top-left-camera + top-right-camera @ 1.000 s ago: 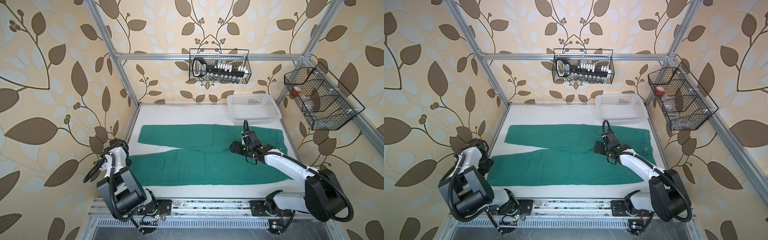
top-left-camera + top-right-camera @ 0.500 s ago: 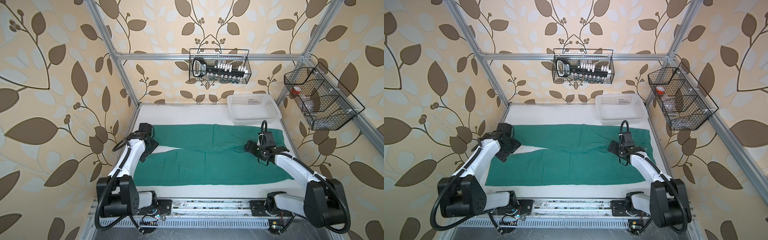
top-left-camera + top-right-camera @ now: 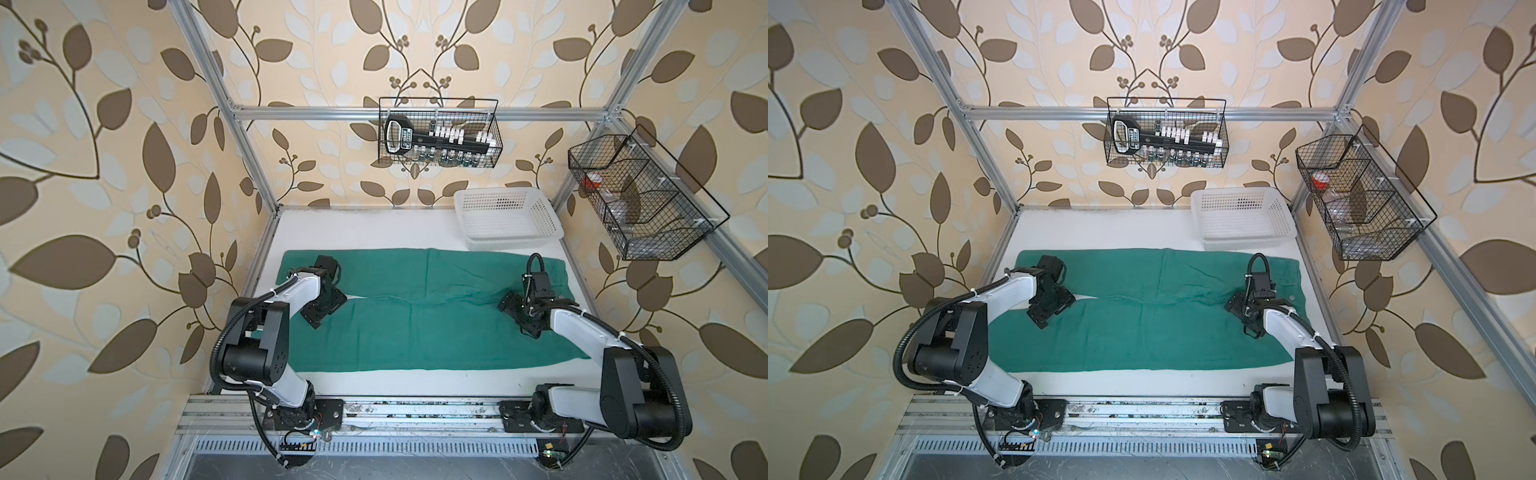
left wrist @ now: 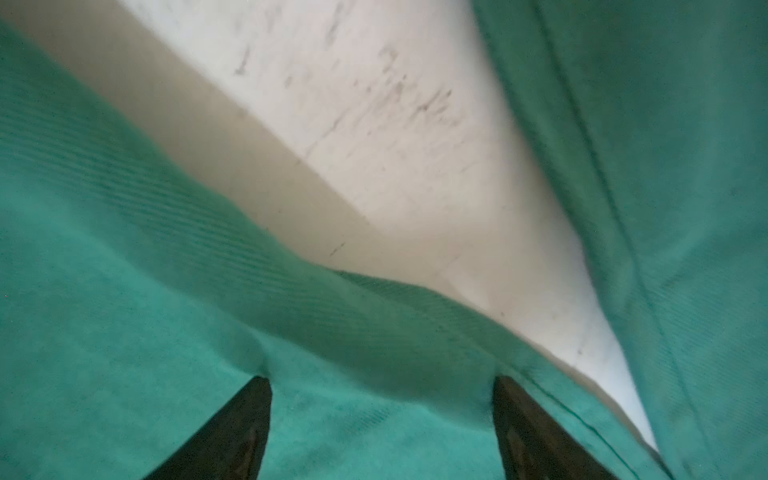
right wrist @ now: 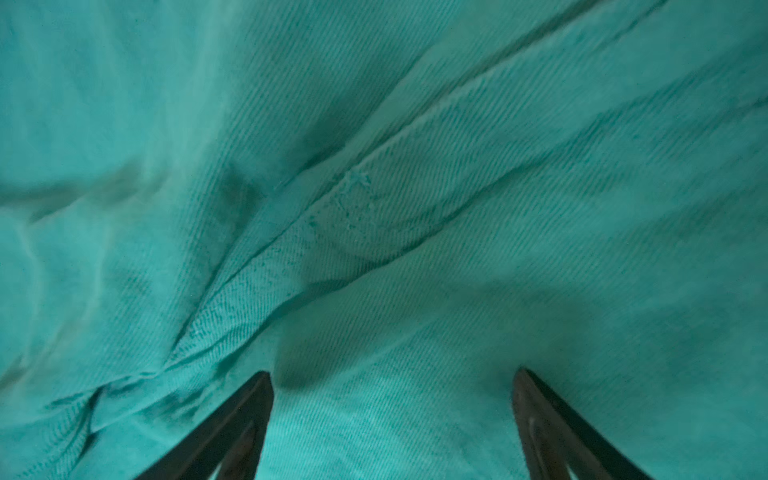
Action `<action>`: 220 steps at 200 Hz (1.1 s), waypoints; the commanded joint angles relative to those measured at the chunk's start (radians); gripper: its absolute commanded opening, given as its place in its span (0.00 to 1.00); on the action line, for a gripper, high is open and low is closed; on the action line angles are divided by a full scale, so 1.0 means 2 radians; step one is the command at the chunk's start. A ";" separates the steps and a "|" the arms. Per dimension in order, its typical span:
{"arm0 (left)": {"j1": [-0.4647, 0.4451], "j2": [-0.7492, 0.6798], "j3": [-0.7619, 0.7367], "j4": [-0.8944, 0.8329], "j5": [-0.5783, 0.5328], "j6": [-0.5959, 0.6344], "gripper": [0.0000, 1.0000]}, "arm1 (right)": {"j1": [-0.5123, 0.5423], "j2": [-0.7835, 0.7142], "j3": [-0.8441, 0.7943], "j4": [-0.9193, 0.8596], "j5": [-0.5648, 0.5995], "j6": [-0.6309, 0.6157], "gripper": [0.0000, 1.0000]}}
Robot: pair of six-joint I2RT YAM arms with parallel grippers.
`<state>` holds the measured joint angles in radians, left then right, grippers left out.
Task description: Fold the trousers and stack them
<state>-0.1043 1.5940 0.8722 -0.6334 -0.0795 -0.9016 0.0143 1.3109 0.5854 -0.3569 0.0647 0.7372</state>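
Trousers lie flat under both arms' parted fingers.

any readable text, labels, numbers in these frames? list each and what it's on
White label on the black handled tool in the black wire basket on the back wall: lettering there, too blurred to read.
Small bottles in the same basket: labels too small to read.
Teal-green cloth trousers, white perforated plastic basket: no text visible.
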 commanded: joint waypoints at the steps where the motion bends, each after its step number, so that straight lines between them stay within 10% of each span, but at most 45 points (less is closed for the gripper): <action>1: 0.001 0.008 -0.005 0.014 -0.003 -0.008 0.84 | 0.008 0.020 -0.021 -0.052 0.011 0.063 0.91; 67: 0.006 0.016 0.028 -0.015 -0.043 0.039 0.85 | 0.029 -0.045 -0.059 -0.146 0.050 0.167 0.90; 176: 0.078 -0.050 0.034 -0.059 -0.040 0.087 0.89 | -0.106 -0.066 0.039 -0.200 0.099 0.043 0.97; 220: 0.094 -0.048 0.086 -0.056 -0.002 0.105 0.89 | -0.131 -0.049 0.064 -0.121 0.015 -0.003 0.93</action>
<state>0.0868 1.5032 0.9649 -0.7338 -0.1371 -0.7288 -0.2432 1.1896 0.6643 -0.6868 0.1944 0.7864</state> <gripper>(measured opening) 0.885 0.944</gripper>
